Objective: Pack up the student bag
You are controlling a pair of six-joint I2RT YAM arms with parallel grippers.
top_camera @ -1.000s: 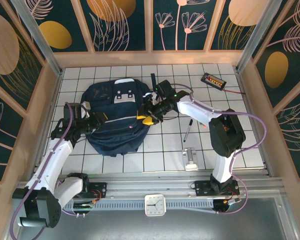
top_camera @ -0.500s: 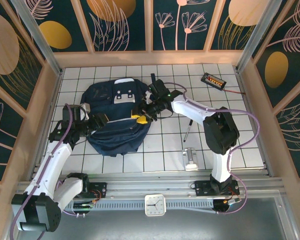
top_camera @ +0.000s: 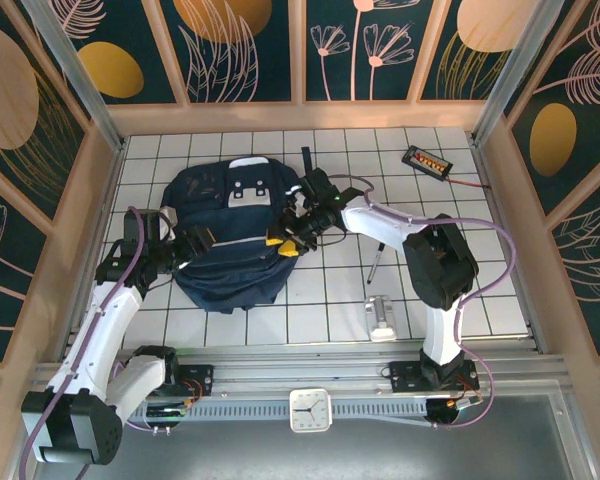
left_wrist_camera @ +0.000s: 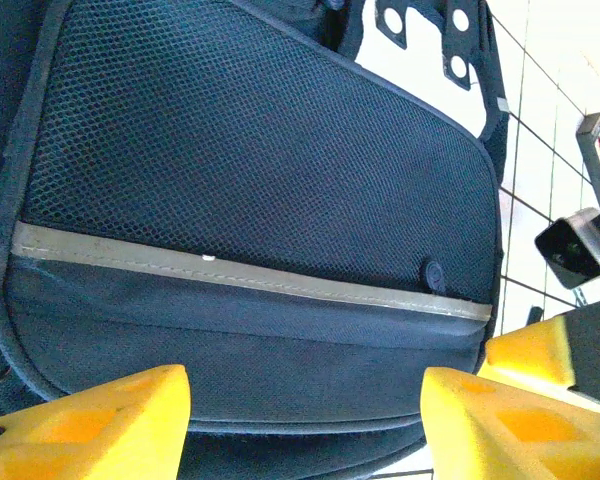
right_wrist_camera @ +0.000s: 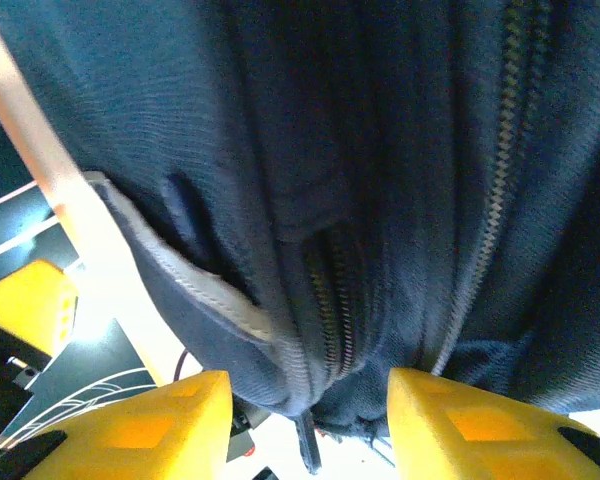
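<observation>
Jaws of the right gripper [top_camera: 280, 240] are part open over the navy-blue fabric backpack [top_camera: 230, 215] mid-frame; left gripper [top_camera: 202, 240] is gaping, empty.

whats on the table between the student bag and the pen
Nothing: bare white tiles separate the student bag from the pen, as the top external view shows.

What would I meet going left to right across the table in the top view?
bag → pen → black case
</observation>
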